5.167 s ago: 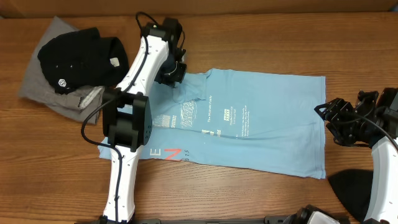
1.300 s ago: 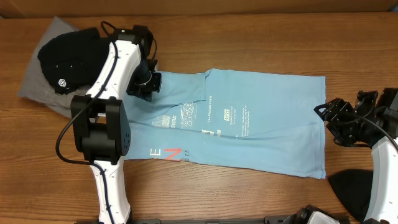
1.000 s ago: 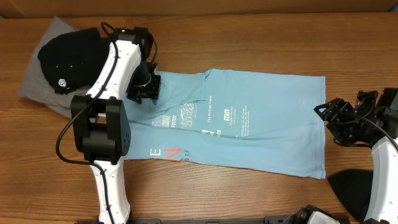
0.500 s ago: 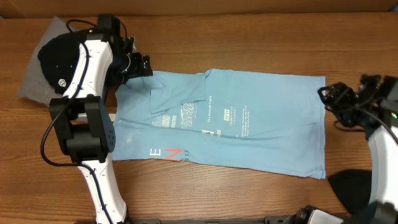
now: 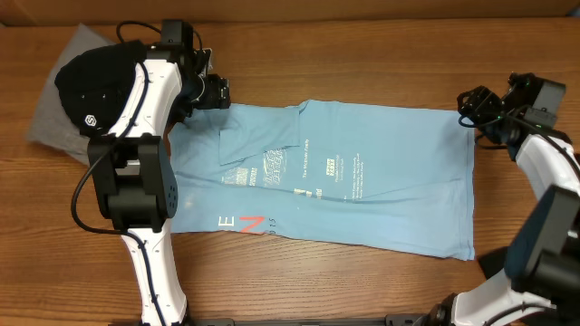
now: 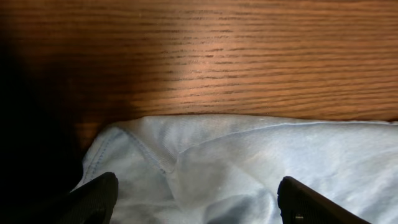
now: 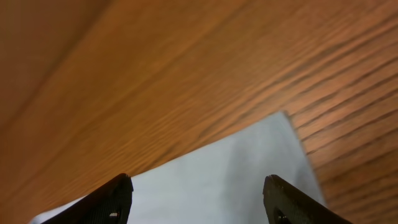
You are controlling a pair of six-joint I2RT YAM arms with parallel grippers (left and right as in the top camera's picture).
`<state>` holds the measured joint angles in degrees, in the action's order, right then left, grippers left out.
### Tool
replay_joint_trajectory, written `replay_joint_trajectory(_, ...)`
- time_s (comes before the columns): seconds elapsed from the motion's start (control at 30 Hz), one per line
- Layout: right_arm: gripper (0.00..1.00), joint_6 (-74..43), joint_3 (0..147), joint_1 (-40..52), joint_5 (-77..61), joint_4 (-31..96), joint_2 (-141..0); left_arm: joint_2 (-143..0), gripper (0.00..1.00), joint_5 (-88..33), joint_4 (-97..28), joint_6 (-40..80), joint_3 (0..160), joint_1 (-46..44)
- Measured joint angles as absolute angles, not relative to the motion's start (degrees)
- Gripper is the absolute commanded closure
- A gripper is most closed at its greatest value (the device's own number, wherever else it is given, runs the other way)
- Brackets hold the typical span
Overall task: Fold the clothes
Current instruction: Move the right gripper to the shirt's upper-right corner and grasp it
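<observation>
Risk is uneven grabs: blue shirt [image 5: 381, 190] lies flat on the table [image 5: 362, 54], left gripper [image 6: 196, 180] and right gripper [image 7: 196, 178] both spread wide at its top corners. Left corner's bunched, so it might pinch only one layer.

left gripper [image 6: 198, 198], right gripper [image 7: 199, 194]: jaws apart

I log one light blue cotton T-shirt [image 5: 381, 186] lying flat across the middle of the worktop, its long side parallel to the far edge. It carries white print at its centre and red letters toward the near-left corner. A flap lies folded over at its far-left part. A black fabric garment [image 5: 100, 86] sits crumpled on a grey fabric garment [image 5: 50, 113] at the far-left corner.
</observation>
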<state>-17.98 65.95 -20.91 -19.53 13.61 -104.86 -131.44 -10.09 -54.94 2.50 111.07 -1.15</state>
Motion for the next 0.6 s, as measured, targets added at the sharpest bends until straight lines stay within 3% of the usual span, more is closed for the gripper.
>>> replay_joint_trajectory(0.27,0.29,-18.0,66.0,-20.93,-13.58,7.14,-114.83,-131.48,0.16,-9.37,-57.87,2.5,111.07,-1.15)
replay_joint_trajectory(0.6,0.27,-17.91,66.5,-20.95,-11.97,1.32,-117.03,-131.48,0.17,-9.15,-59.37,2.5,111.07,-1.15)
